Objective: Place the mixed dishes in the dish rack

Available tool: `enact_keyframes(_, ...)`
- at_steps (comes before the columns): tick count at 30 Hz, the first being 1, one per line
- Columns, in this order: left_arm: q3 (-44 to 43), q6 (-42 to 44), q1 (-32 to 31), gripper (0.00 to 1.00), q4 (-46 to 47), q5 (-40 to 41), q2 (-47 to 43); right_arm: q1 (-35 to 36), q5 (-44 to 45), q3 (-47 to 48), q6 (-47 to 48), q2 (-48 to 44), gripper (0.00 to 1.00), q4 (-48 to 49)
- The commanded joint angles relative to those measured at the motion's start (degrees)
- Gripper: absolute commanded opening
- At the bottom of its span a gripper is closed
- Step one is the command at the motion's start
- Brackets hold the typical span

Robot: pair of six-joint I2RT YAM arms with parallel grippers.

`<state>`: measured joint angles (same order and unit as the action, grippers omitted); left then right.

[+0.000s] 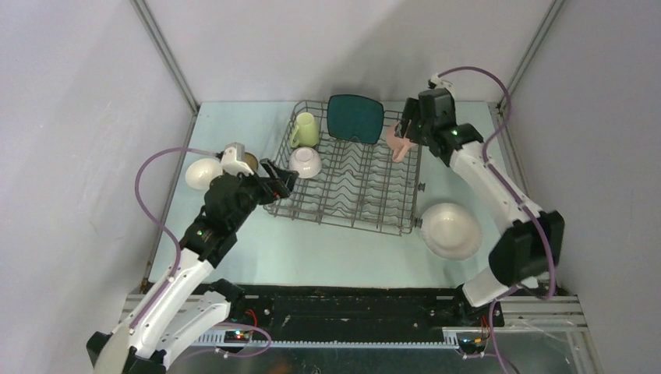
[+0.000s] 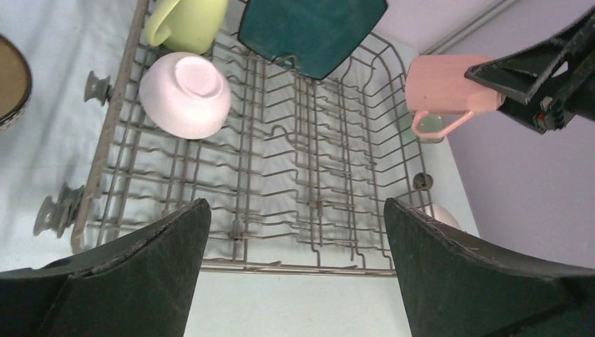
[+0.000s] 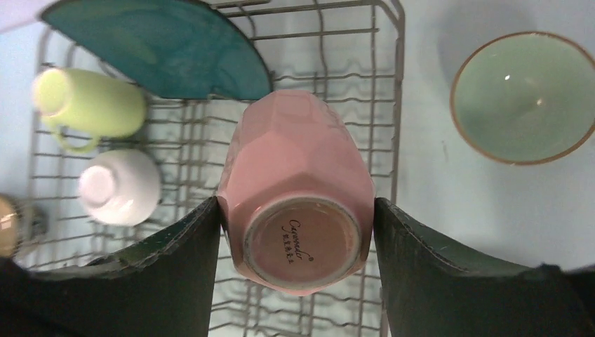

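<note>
The dish rack (image 1: 351, 175) holds a teal square plate (image 1: 355, 118) upright at the back, a yellow-green mug (image 1: 305, 130) and an upturned white bowl (image 1: 305, 162) at its left. My right gripper (image 3: 296, 203) is shut on the pink cup (image 3: 298, 175), base toward the wrist camera, above the rack's far right side (image 3: 393, 140). The top view shows that cup (image 1: 399, 144) hanging by the rack's right rim. My left gripper (image 2: 295, 203) is open and empty above the rack's near left corner (image 2: 231, 263).
A white round plate (image 1: 450, 230) lies on the table right of the rack. A second white bowl (image 1: 203, 172) and a dark brown bowl (image 1: 248, 161) sit left of it, beside my left wrist. A pale green bowl (image 3: 526, 98) stands beyond the rack's right side.
</note>
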<state>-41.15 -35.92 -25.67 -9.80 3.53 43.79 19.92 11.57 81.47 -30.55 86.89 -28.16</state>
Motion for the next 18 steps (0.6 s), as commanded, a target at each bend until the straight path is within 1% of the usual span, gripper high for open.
enact_keyframes(1,1.92,2.15,0.44,1.0,-1.09,4.26,-1.25,0.54,7.96,11.78,6.92,8.67,0.0,-3.99)
enact_keyframes(4,2.0,2.94,0.45,1.0,-3.06,5.2,-1.21,0.54,9.14,17.98,7.82,15.68,0.0,-6.82)
enact_keyframes(9,3.96,2.53,0.45,1.0,-2.0,4.5,-2.37,0.95,11.57,24.07,8.62,22.64,0.0,-8.69)
enact_keyframes(15,5.29,1.95,0.45,1.0,-1.11,3.74,-1.95,1.43,16.08,29.22,9.72,29.98,0.0,-10.54)
enact_keyframes(18,6.08,1.23,0.45,1.0,-0.34,3.05,-1.83,1.17,16.08,29.84,9.86,32.29,0.0,-10.52)
